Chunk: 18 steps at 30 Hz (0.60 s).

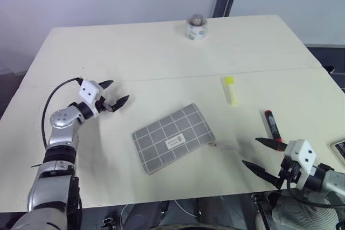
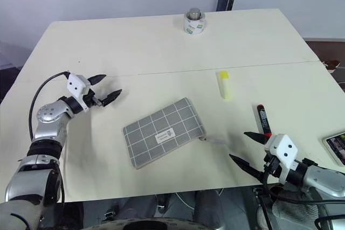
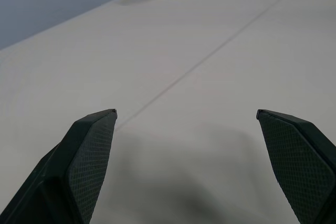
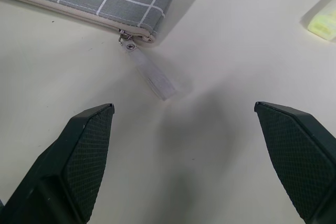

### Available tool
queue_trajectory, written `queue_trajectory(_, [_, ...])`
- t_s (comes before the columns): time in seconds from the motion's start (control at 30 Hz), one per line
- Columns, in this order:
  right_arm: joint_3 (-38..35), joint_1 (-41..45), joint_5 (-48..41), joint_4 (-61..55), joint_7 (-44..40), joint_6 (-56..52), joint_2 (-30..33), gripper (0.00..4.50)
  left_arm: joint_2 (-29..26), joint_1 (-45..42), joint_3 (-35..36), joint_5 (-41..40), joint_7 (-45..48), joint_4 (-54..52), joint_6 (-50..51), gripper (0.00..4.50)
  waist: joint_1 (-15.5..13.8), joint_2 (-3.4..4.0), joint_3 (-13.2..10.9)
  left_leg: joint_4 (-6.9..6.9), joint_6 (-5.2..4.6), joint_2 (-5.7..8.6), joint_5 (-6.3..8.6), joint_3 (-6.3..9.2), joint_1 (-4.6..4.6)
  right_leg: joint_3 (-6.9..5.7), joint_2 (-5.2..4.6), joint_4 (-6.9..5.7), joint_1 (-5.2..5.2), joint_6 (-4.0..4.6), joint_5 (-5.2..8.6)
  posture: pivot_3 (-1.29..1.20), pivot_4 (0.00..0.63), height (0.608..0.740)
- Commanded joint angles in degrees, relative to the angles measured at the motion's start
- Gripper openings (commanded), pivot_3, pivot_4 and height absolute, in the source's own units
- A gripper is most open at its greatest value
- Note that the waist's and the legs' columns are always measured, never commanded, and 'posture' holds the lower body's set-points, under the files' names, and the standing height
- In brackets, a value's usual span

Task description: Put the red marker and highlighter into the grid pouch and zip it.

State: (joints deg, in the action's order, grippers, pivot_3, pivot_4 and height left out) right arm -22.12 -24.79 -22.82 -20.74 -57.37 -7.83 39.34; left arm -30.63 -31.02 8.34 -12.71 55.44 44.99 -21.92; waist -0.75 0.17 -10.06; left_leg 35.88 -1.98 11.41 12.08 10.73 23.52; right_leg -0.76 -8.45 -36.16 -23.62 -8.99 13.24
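Table [image 1: 161, 52] is the big cream surface, a small round tub [image 1: 196, 27] at its far edge. Grid pouch [image 1: 172, 137] lies flat near the middle, zipper edge toward me, clear pull tab [image 4: 152, 74] sticking out at its right corner. Looks zipped shut, nothing in it as far as I can tell. Highlighter [image 1: 230, 89] sits beyond and right of the pouch, well apart from it. Red marker [image 1: 271, 123] lies nearer me, right of the pouch, just beyond my right claw [image 1: 263, 155]. That claw is spread wide, empty. My left claw [image 1: 114, 93] is also wide open, empty, hovering left of the pouch. Progress: nothing done. Left: unzip, load both pens, zip.
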Motion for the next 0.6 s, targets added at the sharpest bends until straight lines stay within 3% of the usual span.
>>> queue_trajectory(0.03, [0.0, 3.6, -2.4, -1.1, 2.2, -2.0, -0.1, 4.45, -2.0, 1.3, 1.7, -2.8, 2.9, -5.1, -0.1, 4.5, 0.1, 0.0, 0.0, 0.01, 0.0, 0.0, 0.0, 0.0, 0.0, 0.0, 0.0, 0.0, 0.0, 0.01, 0.0, 0.0, 0.15, 0.74])
queue_trajectory(0.13, [1.2, 7.5, -4.2, -1.9, 4.1, -4.6, -0.7, 4.45, -3.0, 4.2, 2.2, -4.0, 4.5, -9.5, -2.3, 4.5, 0.0, 0.01, 0.0, 0.04, 0.0, -0.02, 0.0, -0.03, 0.0, 0.04, 0.02, -0.01, 0.0, 0.17, 0.02, 0.0, 0.15, 0.74])
queue_trajectory(0.23, [6.8, 15.5, -5.9, -3.8, 8.9, -8.5, -4.4, 3.61, -5.1, 10.7, 1.6, -6.4, 10.4, -18.0, -5.3, 4.5, 0.4, -0.01, 0.0, 0.01, 0.0, -0.06, 0.0, -0.04, -0.01, 0.08, 0.04, 0.0, -0.03, 0.21, 0.04, 0.0, 0.15, 0.74])
queue_trajectory(0.37, [18.9, 26.2, -0.1, -1.7, 14.6, -8.5, -12.4, 1.53, -7.6, 19.5, -0.9, -4.9, 15.7, -24.8, -12.5, 4.5, 0.8, 0.05, 0.0, -0.26, 0.02, -0.17, -0.01, -0.34, -0.04, 0.32, 0.08, -0.01, -0.25, 0.28, 0.01, 0.0, 0.15, 0.74])
queue_trajectory(0.47, [24.0, 29.6, 2.5, 0.9, 14.8, -7.3, -14.9, 0.02, -7.6, 23.1, -1.2, -6.1, 16.4, -27.4, -12.7, 4.5, -0.1, 0.04, 0.0, -0.35, 0.04, -0.2, -0.03, -0.36, -0.04, 0.38, 0.18, -0.02, -0.6, 0.31, 0.0, 0.0, 0.15, 0.74])
queue_trajectory(0.6, [30.9, 34.5, 8.0, 6.2, 14.5, -5.7, -16.0, 0.02, -8.2, 28.6, -3.9, -5.1, 19.2, -32.2, -20.3, 4.5, -0.2, 0.01, 0.0, -0.35, 0.0, -0.18, -0.01, -0.43, -0.03, 0.5, 0.39, 0.09, -0.59, 0.46, -0.09, 0.0, 0.15, 0.74])
